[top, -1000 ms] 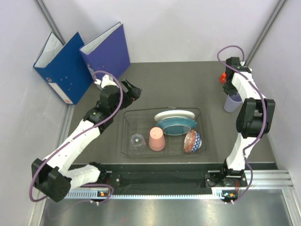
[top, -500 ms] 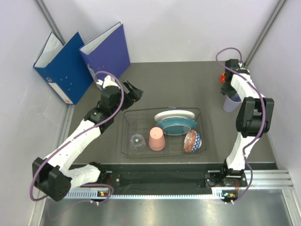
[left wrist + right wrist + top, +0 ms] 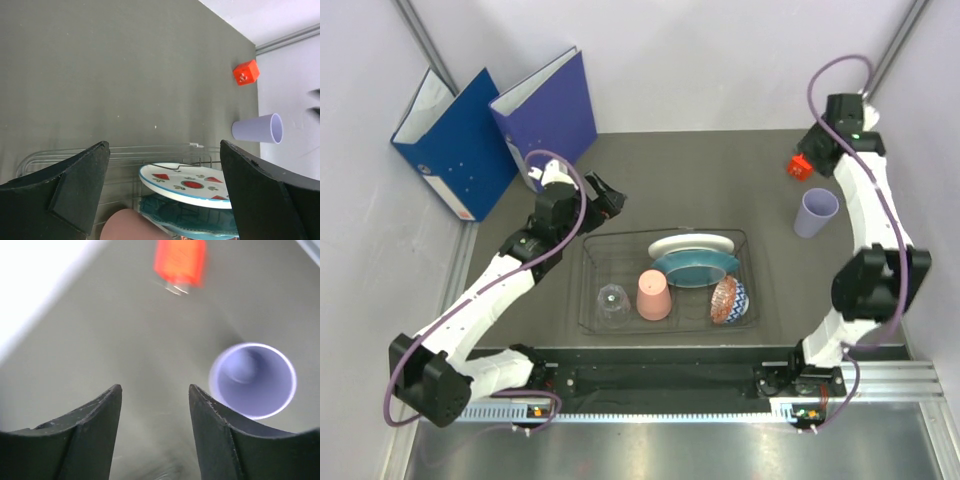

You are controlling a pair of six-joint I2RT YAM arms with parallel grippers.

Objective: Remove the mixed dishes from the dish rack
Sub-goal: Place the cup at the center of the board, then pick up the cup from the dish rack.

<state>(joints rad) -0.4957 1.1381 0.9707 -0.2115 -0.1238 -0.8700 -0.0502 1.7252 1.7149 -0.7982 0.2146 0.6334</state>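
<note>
The dish rack sits mid-table. It holds a white plate with red-green marks, a teal plate, a salmon-pink cup upside down, a clear glass and a small red-patterned bowl. My left gripper hovers open just behind the rack's back-left corner. Its wrist view shows the white plate, teal plate and salmon-pink cup past the empty left gripper. The lavender cup stands alone on the table at the right. My right gripper is open above and behind it; the lavender cup lies beside the right gripper, not between the fingers.
A small red block lies behind the lavender cup, close under the right gripper. Two blue binders lean against the back-left wall. Walls close the table at left, back and right.
The right gripper opened, let go of the lavender cup on the table, and lifted back toward the rear wall. The left gripper barely moved.
</note>
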